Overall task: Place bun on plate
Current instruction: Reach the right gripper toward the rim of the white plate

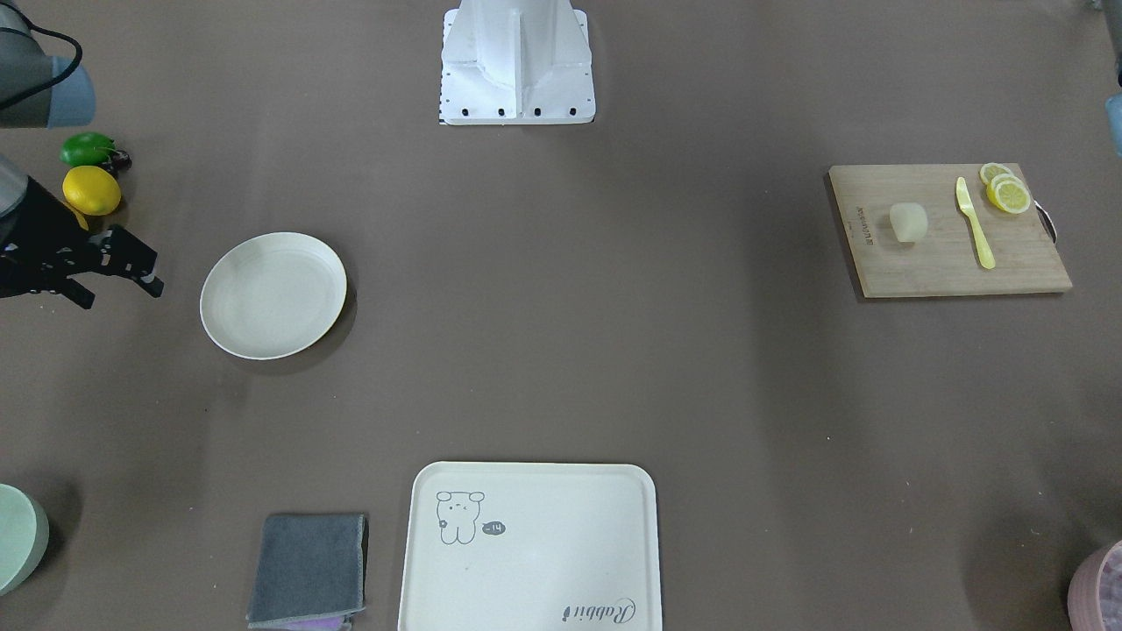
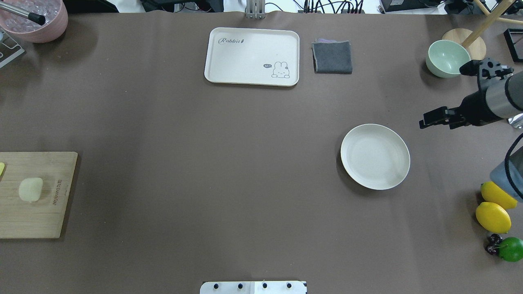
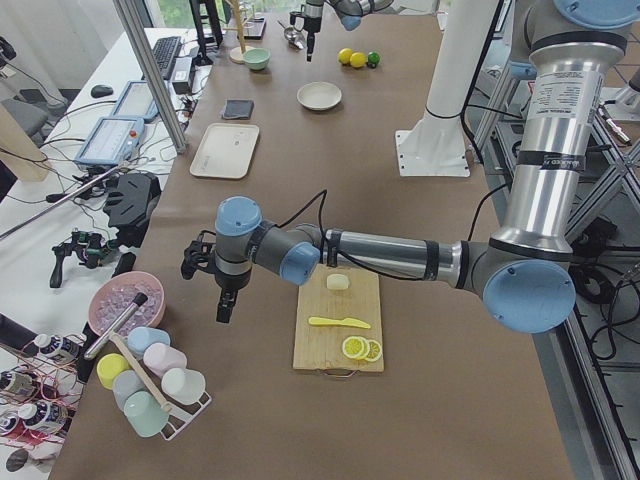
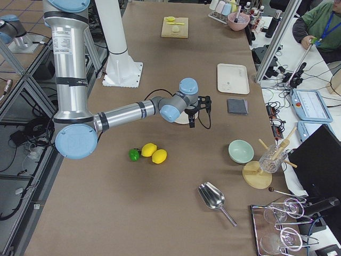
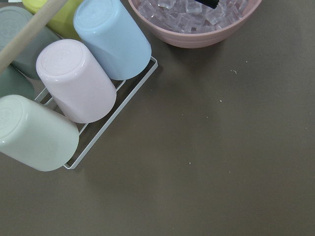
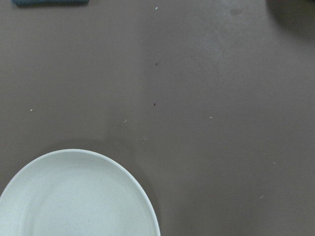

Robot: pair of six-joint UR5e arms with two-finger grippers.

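Note:
The bun (image 1: 908,222) (image 2: 30,189), a pale cream lump, lies on a wooden cutting board (image 1: 929,272) at the robot's left end of the table. The plate (image 1: 273,295) (image 2: 375,156), round and off-white, sits bare toward the right end, and its rim shows in the right wrist view (image 6: 74,196). My right gripper (image 1: 121,289) (image 2: 433,118) hovers beside the plate, open and holding nothing. My left gripper (image 3: 225,308) shows only in the exterior left view, past the board near a cup rack. I cannot tell whether it is open or shut.
A yellow knife (image 1: 975,222) and lemon slices (image 1: 1006,191) share the board. A cream tray (image 2: 252,56) and a grey cloth (image 2: 332,57) lie at the far edge. A green bowl (image 2: 446,58), two lemons (image 2: 493,217) and a lime (image 2: 511,249) flank the right arm. A pink ice bowl (image 5: 197,22) and racked cups (image 5: 76,81) lie under the left wrist.

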